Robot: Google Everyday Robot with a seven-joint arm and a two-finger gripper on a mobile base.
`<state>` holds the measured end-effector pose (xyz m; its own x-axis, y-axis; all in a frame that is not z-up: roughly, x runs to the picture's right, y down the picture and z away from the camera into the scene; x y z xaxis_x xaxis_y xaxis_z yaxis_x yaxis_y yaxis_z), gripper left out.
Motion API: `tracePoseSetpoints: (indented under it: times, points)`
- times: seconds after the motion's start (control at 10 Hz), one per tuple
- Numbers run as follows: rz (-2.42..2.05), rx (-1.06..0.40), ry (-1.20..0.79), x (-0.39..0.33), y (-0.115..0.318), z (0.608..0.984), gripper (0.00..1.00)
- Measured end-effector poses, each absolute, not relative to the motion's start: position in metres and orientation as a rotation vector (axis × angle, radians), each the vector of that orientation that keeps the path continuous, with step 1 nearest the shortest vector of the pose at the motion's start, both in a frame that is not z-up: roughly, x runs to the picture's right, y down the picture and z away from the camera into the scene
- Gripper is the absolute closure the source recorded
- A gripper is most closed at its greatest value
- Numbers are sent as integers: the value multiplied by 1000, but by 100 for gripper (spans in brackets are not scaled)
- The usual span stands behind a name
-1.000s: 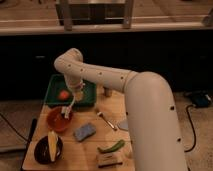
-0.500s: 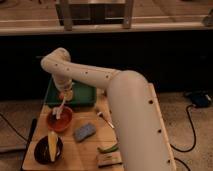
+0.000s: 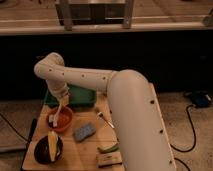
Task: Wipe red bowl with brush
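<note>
The end effector (image 3: 62, 99) hangs above the rear rim of the red bowl (image 3: 68, 123), at the left of the table (image 3: 91, 150). It is pinched on the upper handle of the brush (image 3: 56, 115). The brush slopes down and to the left, with its white head inside the red bowl. A dark bowl (image 3: 40, 153) holding a yellow item (image 3: 52, 145) stands just in front of the red bowl. A blue sponge (image 3: 84, 132) lies to the right of the red bowl. A green tray (image 3: 83, 95) sits behind it.

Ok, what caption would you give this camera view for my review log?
Claw hovers over a small round orange-red bowl, holding a slim white brush whose head dips into it.
</note>
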<state>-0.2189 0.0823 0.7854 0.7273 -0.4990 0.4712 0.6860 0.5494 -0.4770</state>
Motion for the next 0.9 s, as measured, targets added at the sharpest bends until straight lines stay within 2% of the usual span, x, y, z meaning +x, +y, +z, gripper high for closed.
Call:
tracePoseSetpoints:
  times: [0.5, 0.9]
  points:
    - [-601, -696, -248, -143, 77, 793, 100]
    - [-587, -667, -224, -154, 50, 807, 100]
